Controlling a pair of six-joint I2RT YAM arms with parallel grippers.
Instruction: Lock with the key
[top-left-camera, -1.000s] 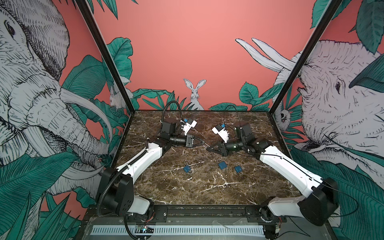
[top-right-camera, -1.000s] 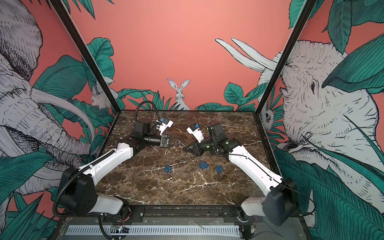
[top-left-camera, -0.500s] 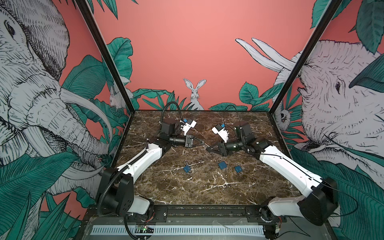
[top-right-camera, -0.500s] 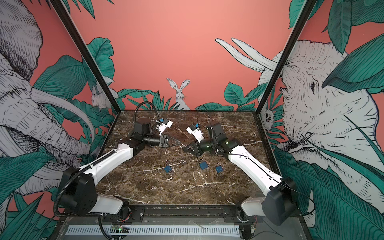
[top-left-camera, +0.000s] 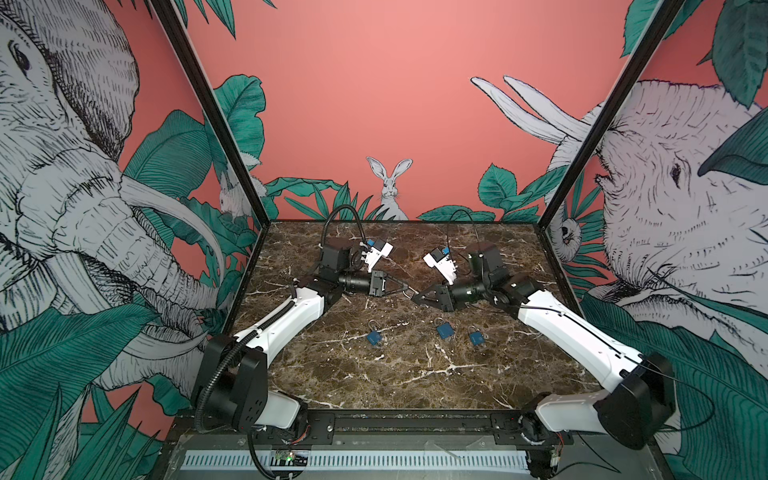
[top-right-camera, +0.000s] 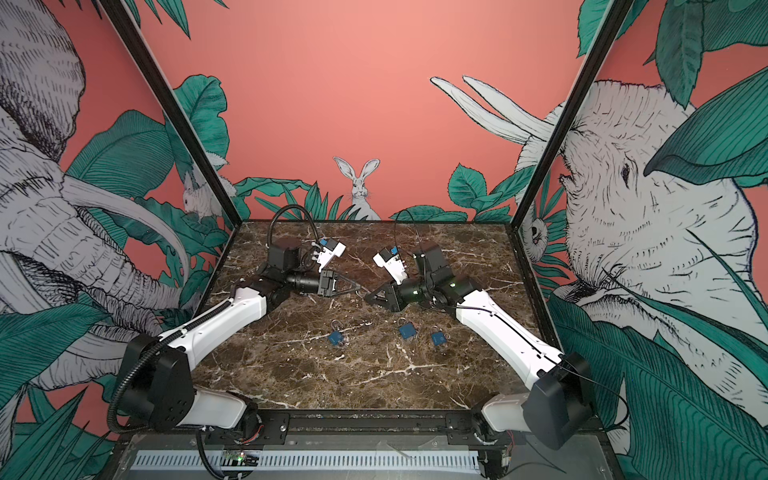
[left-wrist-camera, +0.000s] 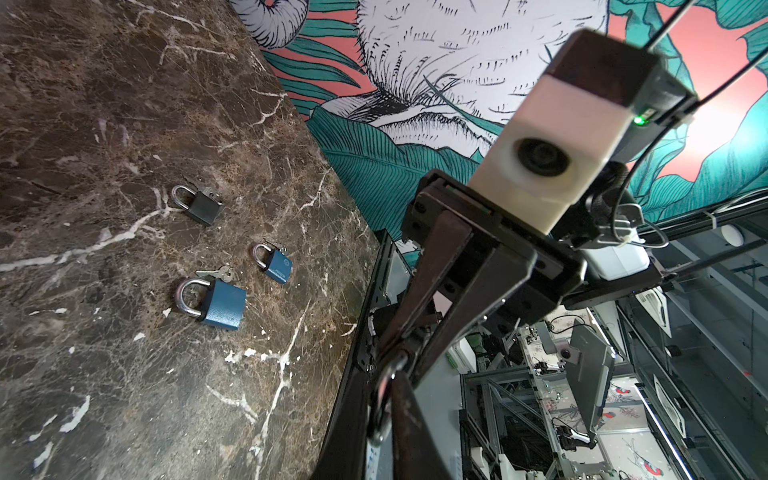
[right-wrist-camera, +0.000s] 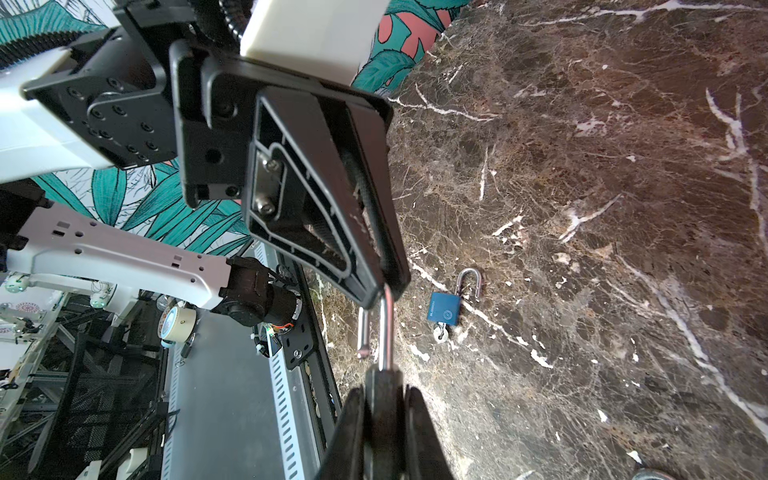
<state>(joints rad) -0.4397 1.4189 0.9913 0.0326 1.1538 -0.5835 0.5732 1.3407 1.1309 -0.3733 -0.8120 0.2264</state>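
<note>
A dark padlock hangs in the air between the two arms, and my right gripper is shut on its body. Its silver shackle stands open, the short leg's end free. My left gripper is closing on the bend of that shackle. In both top views the two grippers meet tip to tip above the middle of the table, left gripper against right gripper. A small silver key lies on the table beside a blue padlock. I cannot see a key in the held padlock.
Three small padlocks lie on the brown marble table in front of the grippers: the left padlock, the middle padlock and the right padlock. The one in the right wrist view has its shackle open. Painted walls enclose three sides.
My left gripper's jaws have narrowed onto the shackle. Both arms have stayed almost where they were, and the right gripper's hold on the padlock is unchanged.
</note>
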